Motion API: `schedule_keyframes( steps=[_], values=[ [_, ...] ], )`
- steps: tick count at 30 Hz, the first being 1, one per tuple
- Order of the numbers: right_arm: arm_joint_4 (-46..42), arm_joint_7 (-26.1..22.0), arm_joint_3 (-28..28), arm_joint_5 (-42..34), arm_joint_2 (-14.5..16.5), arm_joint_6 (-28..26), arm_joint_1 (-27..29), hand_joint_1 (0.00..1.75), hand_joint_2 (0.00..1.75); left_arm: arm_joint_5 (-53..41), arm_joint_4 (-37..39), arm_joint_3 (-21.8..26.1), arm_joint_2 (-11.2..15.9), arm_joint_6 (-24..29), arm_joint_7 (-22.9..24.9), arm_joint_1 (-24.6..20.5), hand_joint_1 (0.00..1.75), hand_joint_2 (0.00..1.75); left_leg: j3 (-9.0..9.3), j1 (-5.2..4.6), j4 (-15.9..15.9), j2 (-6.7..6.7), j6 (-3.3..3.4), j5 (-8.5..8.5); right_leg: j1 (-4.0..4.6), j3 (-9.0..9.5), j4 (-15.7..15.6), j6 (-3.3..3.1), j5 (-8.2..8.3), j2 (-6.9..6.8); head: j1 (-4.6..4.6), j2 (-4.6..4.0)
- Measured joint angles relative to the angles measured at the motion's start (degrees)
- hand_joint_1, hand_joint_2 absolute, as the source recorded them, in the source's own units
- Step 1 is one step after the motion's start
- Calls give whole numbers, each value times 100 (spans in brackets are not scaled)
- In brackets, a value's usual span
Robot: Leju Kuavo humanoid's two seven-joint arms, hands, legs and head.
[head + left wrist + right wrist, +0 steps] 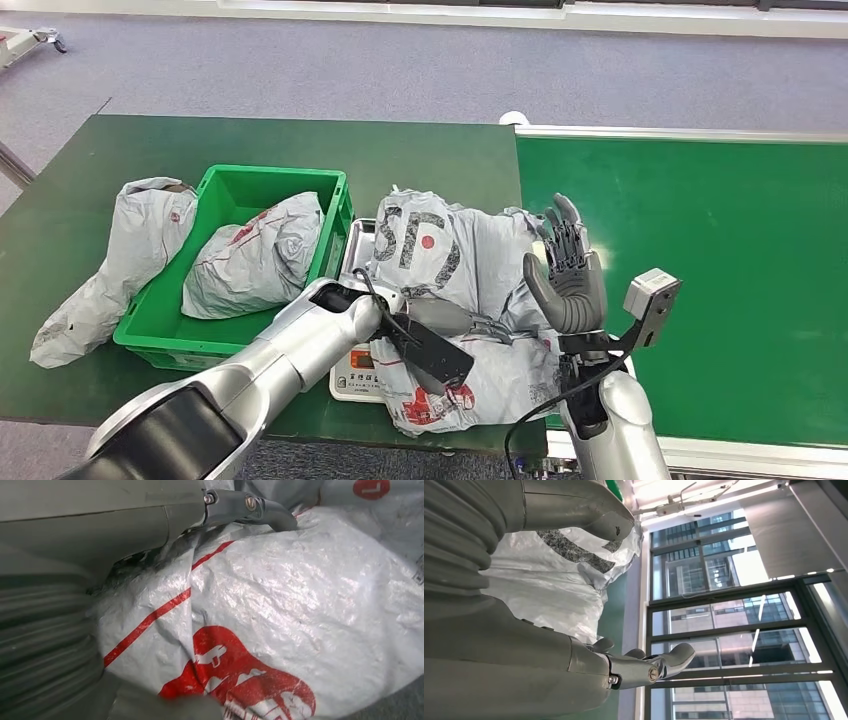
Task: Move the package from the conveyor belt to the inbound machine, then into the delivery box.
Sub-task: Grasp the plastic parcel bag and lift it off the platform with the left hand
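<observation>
My left hand point(455, 322) reaches across from my silver left forearm, which runs diagonally from lower left, and lies on the crumpled grey plastic mailer package with red and dark print point(450, 270). Its fingers point(250, 507) press against the wrinkled film in the left wrist view; whether they close around a fold I cannot tell. The package lies over the white inbound machine with a metal weighing tray point(357, 375), of which one corner with its printed panel shows beneath the film. The package's right part spreads to the edge of the green conveyor belt point(720, 240).

My right hand point(567, 268) is raised upright just beside the package's right edge, palm towards it, fingers extended and apart, holding nothing. In the right wrist view the thumb point(674, 660) stands free of the film.

To the left, the green plastic delivery box point(330, 225) stands on the dark green table point(420, 160) and contains a second grey mailer point(255, 262). A third grey mailer point(125, 262) lies on the table against the box's left wall.
</observation>
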Motion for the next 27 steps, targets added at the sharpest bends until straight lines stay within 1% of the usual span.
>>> schedule_keyframes(
  steps=[1, 2, 5, 11, 15, 17, 19, 24, 27],
  values=[
    [0, 2, 2, -2, -5, 5, 0, 0, 175, 44, -2, -98, 22, -27, -1, -24, 171, 175, 0, 0, 0, 0, 0, 0, 0, 1, 0, 0, 0, 0, 1, 0],
    [-1, 5, 3, -4, -10, 10, 0, 0, 175, 77, -9, -208, 45, -28, -2, -49, 175, 175, 1, 0, 0, 0, 0, 0, 0, 2, 0, 0, 0, 0, 0, 0],
    [-3, 14, 6, -8, -36, 23, 3, 0, 175, 99, -48, -583, 103, 174, -3, -130, 175, 175, 5, 0, 0, -2, 0, 0, 0, 8, 0, 0, 0, -2, 1, 0],
    [-40, 11, 11, -7, -68, 36, 14, 0, 175, -173, -233, -1234, 170, 1265, 82, -247, 175, 175, 9, 0, 0, -2, 1, 1, 0, 11, 0, 1, 1, -3, 1, 0],
    [-161, -2, 10, -7, -96, 42, 75, 0, 175, -343, -573, -1687, 285, 1920, 333, -386, 175, 175, 10, 0, 0, -1, 0, 5, -2, 8, 0, 1, 6, 1, 2, 0],
    [-220, -23, 9, -6, -108, 52, 138, 0, 175, -319, -894, -1828, 409, 2083, 562, -476, 175, 175, 8, 1, 0, 1, -2, 9, -2, 2, 0, -2, 11, 4, 1, 0],
    [-268, -62, 8, -5, -119, 75, 208, 0, 175, -235, -1325, -1900, 597, 2155, 817, -592, 175, 175, 2, 3, 0, 2, -7, 15, -2, -6, 1, -4, 15, 6, 0, 0],
    [-407, -186, -15, -17, -131, 182, 426, 0, 175, -189, -2678, -1914, 1210, 2397, 1381, -881, 175, 175, -17, 6, -1, -1, -10, 29, 1, -22, 5, -7, 22, 2, 1, 0],
    [-490, -216, -24, -40, -131, 251, 525, 0, 175, -267, -3433, -1843, 1530, 2428, 1564, -956, 175, 175, -21, 4, -2, 0, -10, 29, 1, -28, 6, -7, 22, 5, 0, 0]
  ],
)
